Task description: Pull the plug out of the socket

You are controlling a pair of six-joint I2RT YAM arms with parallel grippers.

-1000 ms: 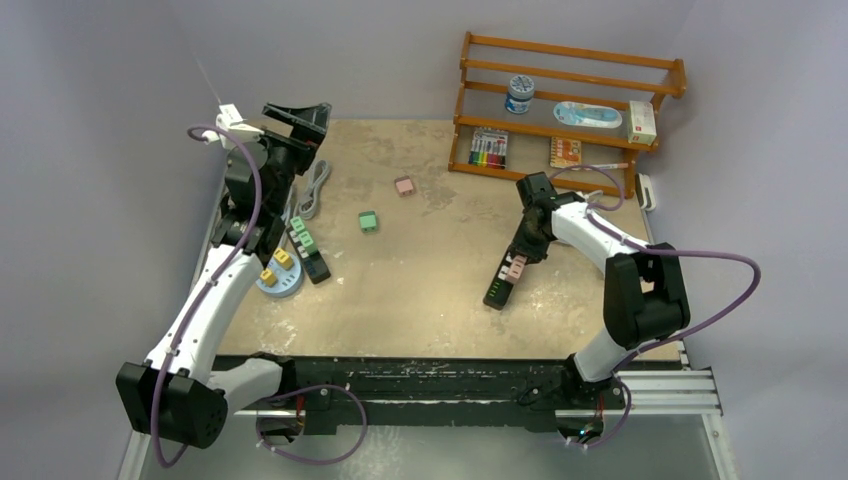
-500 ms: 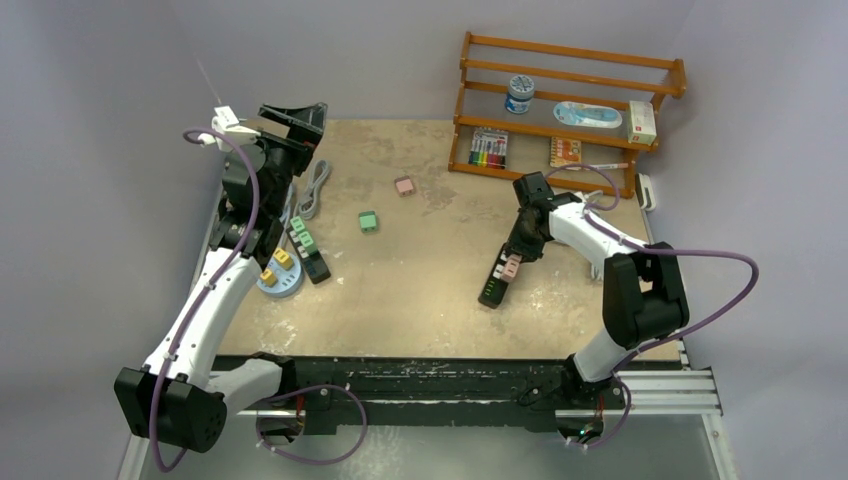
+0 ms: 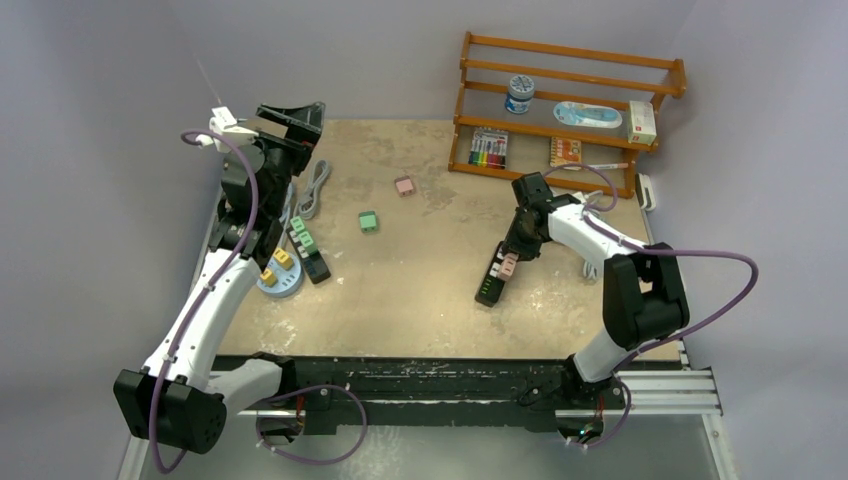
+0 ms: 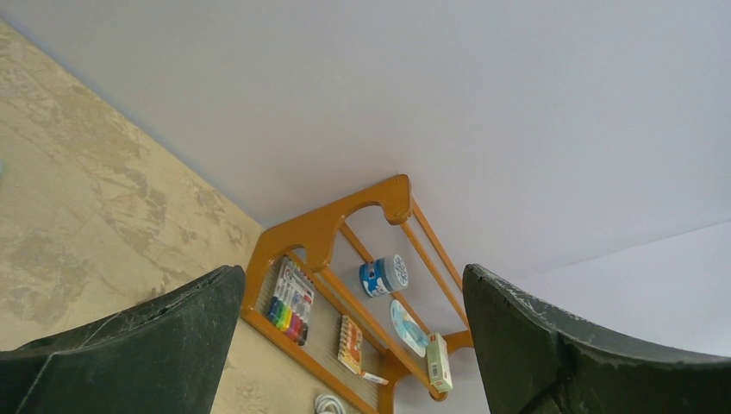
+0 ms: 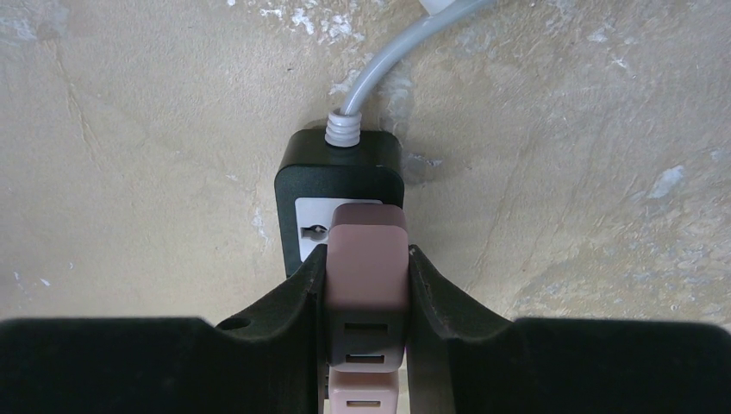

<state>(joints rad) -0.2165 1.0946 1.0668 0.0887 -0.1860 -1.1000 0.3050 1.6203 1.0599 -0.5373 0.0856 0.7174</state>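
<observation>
Top view: two black socket strips, one right of centre (image 3: 494, 276), a second strip (image 3: 308, 250) at left; two loose plugs upper middle, one pink (image 3: 404, 185), one green (image 3: 368, 221). Right gripper (image 5: 367, 259) is clamped on the seated pink plug (image 5: 366, 233), one finger against each side; another pink block (image 5: 366, 398) just below, at bottom edge. Strip's long axis runs upper right to lower left in top view; grey cable (image 5: 379, 69) end toward top of wrist frame. Left gripper (image 4: 353, 276) spread wide, holding nothing.
</observation>
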